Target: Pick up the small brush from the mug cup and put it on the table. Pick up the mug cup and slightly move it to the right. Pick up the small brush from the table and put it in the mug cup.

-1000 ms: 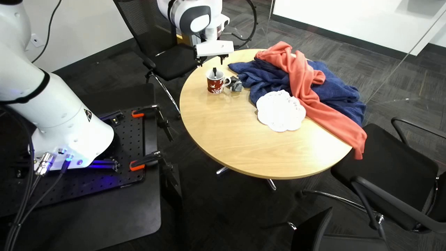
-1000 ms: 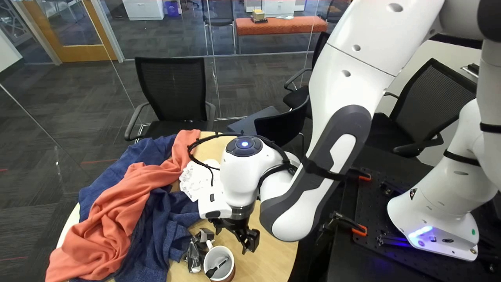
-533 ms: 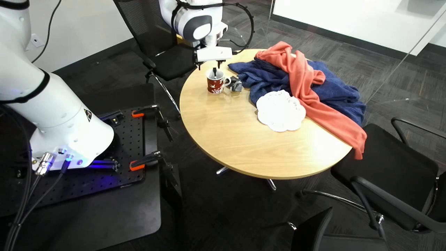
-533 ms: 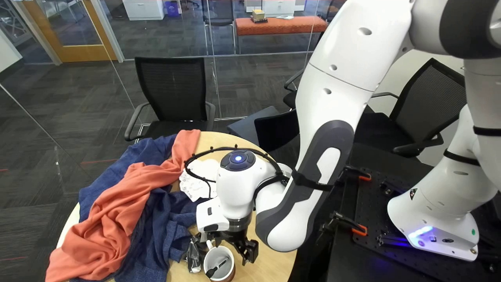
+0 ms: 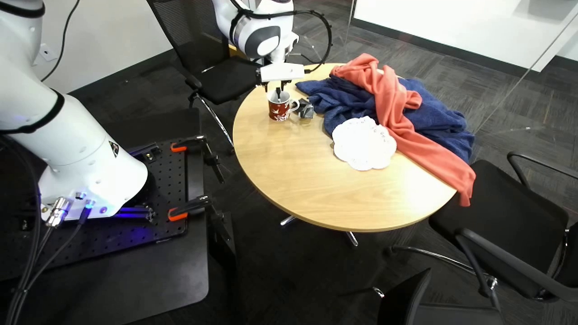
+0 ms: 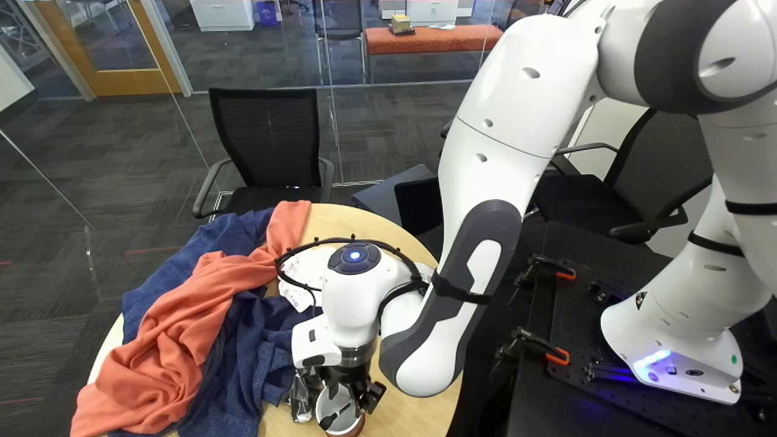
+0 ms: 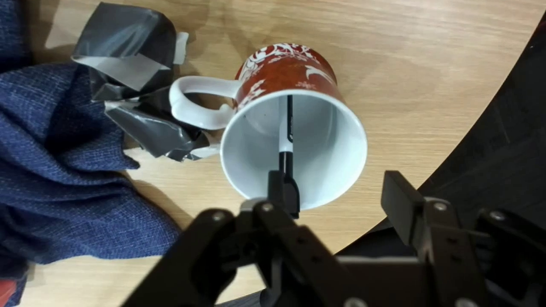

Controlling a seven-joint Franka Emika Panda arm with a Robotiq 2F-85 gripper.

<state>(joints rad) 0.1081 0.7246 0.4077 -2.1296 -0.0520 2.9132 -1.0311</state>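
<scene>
The dark red mug cup with a white inside stands on the light wood table. The mug also shows in both exterior views. The small brush, black and white with a dark wide end, leans inside the mug with that end at the rim. The brush also shows in both exterior views. My gripper is open and empty just above the mug. In the wrist view, its left finger overlaps part of the brush's dark end; its right finger lies right of the mug.
A crumpled dark grey package lies beside the mug's handle. Blue cloth lies left of it. An orange cloth and a white scalloped mat are on the table. The table's edge runs near the right finger.
My gripper has come down toward the mug and shifted over it, left in an exterior view. It is closing. The mug and brush have not moved.
</scene>
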